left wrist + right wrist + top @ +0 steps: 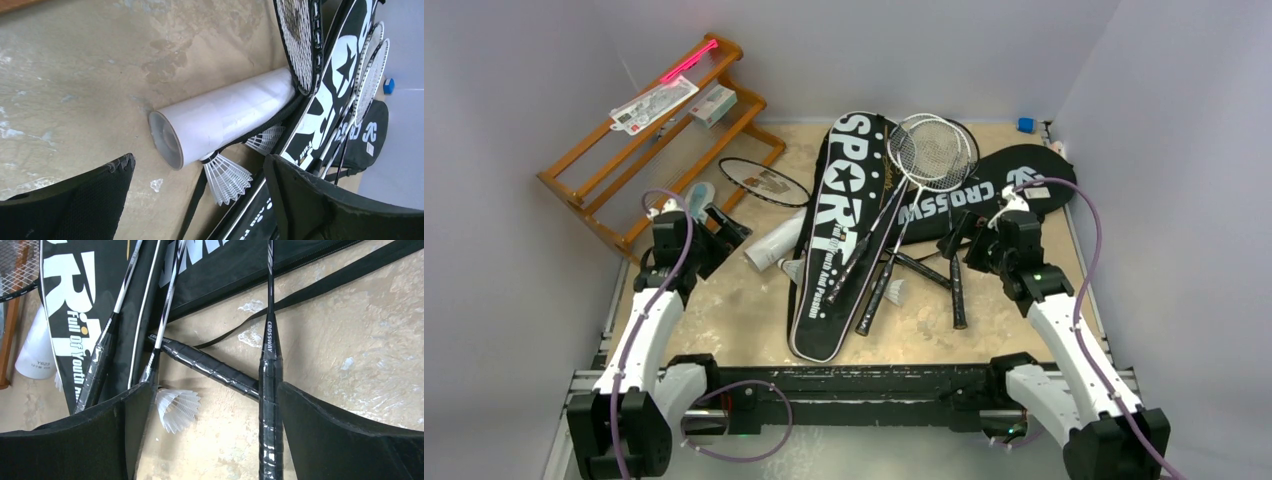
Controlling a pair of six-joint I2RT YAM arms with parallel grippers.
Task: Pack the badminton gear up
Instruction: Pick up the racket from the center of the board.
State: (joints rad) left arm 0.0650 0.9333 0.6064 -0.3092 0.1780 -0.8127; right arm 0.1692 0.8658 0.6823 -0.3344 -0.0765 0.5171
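While hovering with nothing picked up yet, worth getting the first grabs right. Got the left gripper (pixel 200 161) spread wide and empty, pointed at the near open end of the white tube (pixel 225 120), lying on the table just left of the long SPORT bag (pixel 844 200), far end tucked in by the bag's edge. Got the right gripper (pixel 212 387) spread wide too, holding nothing, sitting over the taped handle of the CROSSWAY racket (pixel 270 390) on bare table, right of that bag and near of the second bag (pixel 1024 180). Looks like the racket pick first, judging by that line-up. Would drop straight down to get the handle square between the pads (pixel 100 440), closing on the taped grip and not the skinny shaft. Watch the other handle (pixel 215 367) butting up against it at an angle, under or just touching, can't tell; lift slow or risk dragging it along. Mind the shuttlecock (pixel 176 409) just beside one pad too, easy to crush or flick away. For the tube, grab across the middle, not the rim; round and slick, so probably a roller. Steer around the two more shuttlecocks (pixel 227 177) parked right by its side. Need a bag opened before loading anything; can't tell either zip's state from here.
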